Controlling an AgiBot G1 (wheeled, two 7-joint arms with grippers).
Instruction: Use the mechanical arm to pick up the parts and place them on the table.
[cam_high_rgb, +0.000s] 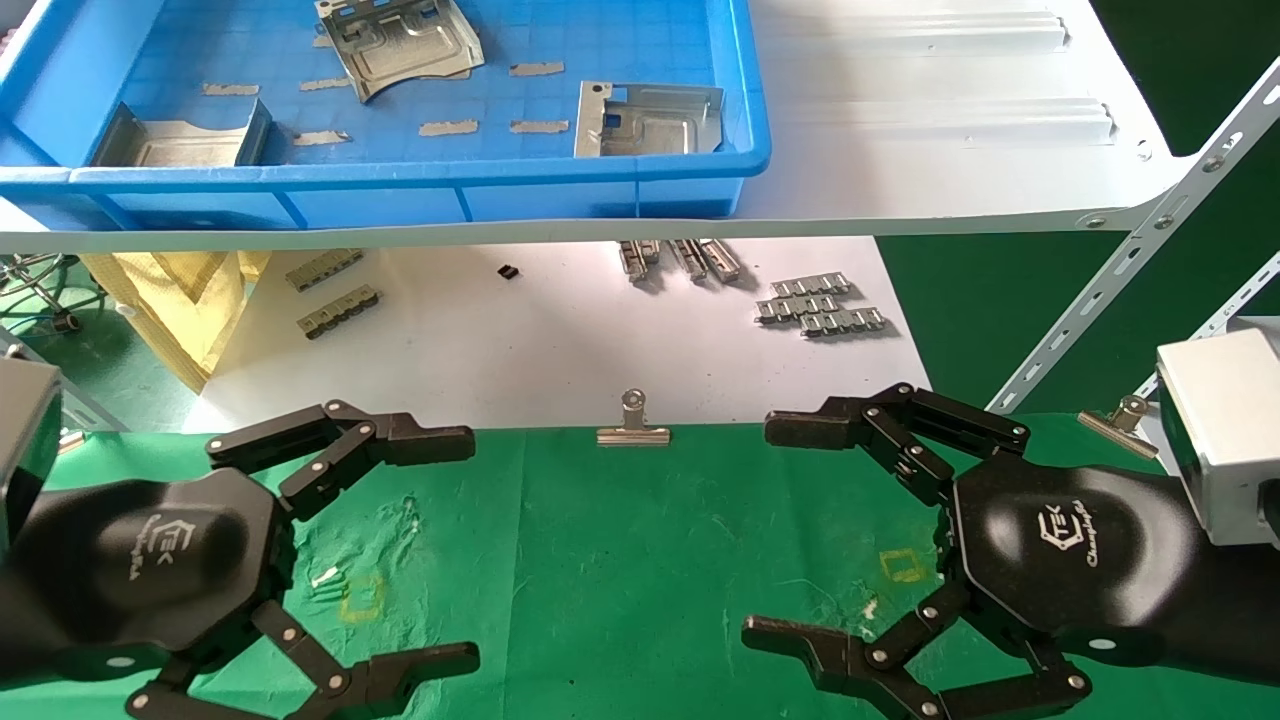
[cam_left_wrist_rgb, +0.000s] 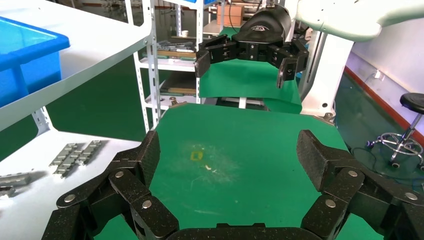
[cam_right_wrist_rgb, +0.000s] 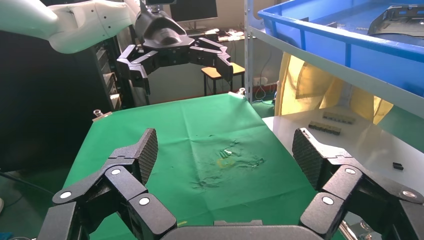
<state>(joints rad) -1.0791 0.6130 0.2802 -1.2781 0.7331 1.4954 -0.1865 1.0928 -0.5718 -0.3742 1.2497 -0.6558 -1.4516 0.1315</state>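
Both glossy black hands hover above the wrinkled green cloth table (cam_high_rgb: 620, 560), left gripper (cam_high_rgb: 440, 550) and right gripper (cam_high_rgb: 790, 530) with fingers spread wide, holding nothing. The thin silvery stamped plates (cam_high_rgb: 648, 120) sit up in the blue plastic tray (cam_high_rgb: 400, 185) on the white shelf (cam_high_rgb: 950, 130).

Bright, even overhead light. The glossy black right hand (cam_high_rgb: 840, 540) carries soft white glare on its shell. The white metal shelf (cam_high_rgb: 900, 150) casts a faint shadow on the white sheet (cam_high_rgb: 560, 330) below. Focus is sharp in the head view, while the backgrounds of both wrist views are slightly soft.
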